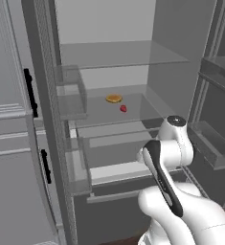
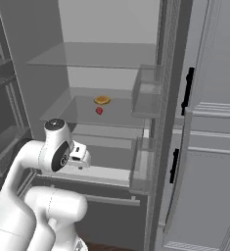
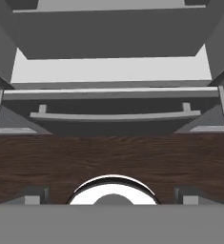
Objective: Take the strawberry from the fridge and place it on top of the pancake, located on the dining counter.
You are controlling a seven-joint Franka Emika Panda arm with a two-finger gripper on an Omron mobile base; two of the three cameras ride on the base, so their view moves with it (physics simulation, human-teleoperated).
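Observation:
The fridge (image 1: pixel 174 52) (image 2: pixel 35 39) stands open in front of me, its pale interior showing. The strawberry (image 1: pixel 123 108) (image 2: pixel 99 111), tiny and bright red, lies on the middle glass shelf (image 1: pixel 99 115), near the front. My gripper (image 3: pixel 112 196) hangs low in front of the fridge, well below and short of the berry. It points down, and its fingertips (image 3: pixel 35 195) stand far apart, open, with nothing between them. My white hand (image 2: pixel 80 154) sits at the level of the lower drawers. The pancake is in view just behind the strawberry; the dining counter is out of view.
A flat orange-tan round food (image 1: pixel 114 98) (image 2: pixel 102 100) lies just behind the strawberry. Clear door bins (image 1: pixel 72 93) (image 2: pixel 147 93) flank the shelf. Below are the bottom drawer's handle (image 3: pixel 114 116) and dark wood floor (image 3: pixel 108 157). Grey cabinets with black handles (image 1: pixel 30 91) (image 2: pixel 189 88) stand beside the fridge.

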